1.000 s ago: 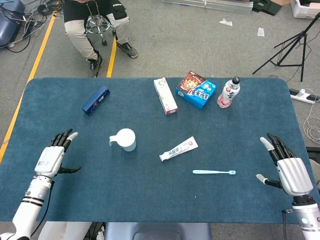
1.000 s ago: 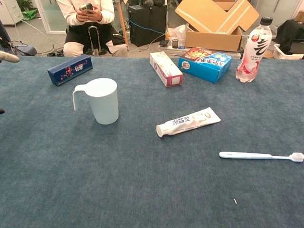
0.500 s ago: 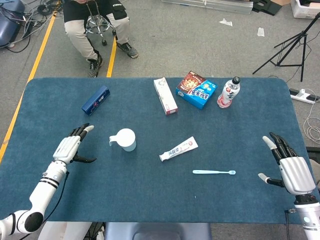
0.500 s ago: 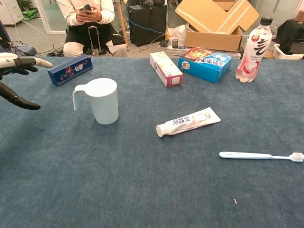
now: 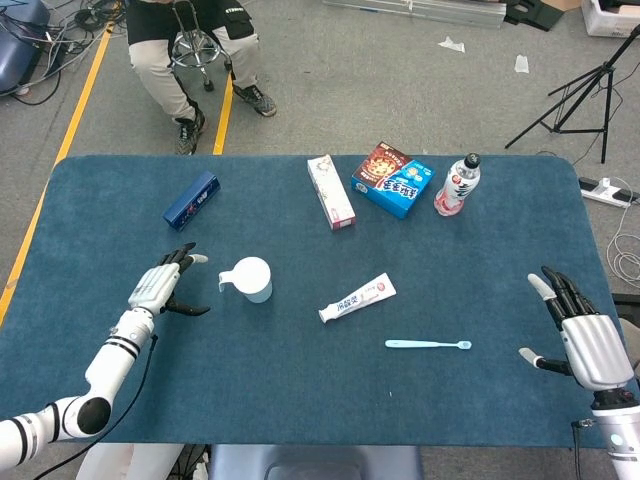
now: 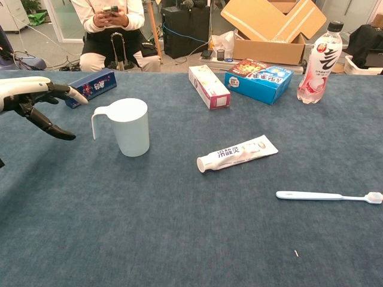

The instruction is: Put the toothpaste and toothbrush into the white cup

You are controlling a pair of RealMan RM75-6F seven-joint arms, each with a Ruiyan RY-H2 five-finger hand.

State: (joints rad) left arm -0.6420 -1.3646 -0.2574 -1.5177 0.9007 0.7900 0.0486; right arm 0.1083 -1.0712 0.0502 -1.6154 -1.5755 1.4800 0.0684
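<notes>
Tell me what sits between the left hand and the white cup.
Nothing: only bare blue tabletop separates the left hand from the white cup, plain in the head view.

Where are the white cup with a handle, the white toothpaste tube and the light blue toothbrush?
white cup with a handle (image 6: 133,128), chest view, side wall
white toothpaste tube (image 6: 238,153), chest view, middle of tube
light blue toothbrush (image 6: 317,195), chest view, handle

Left hand, fingers spread, hovers just beside white cup.
</notes>
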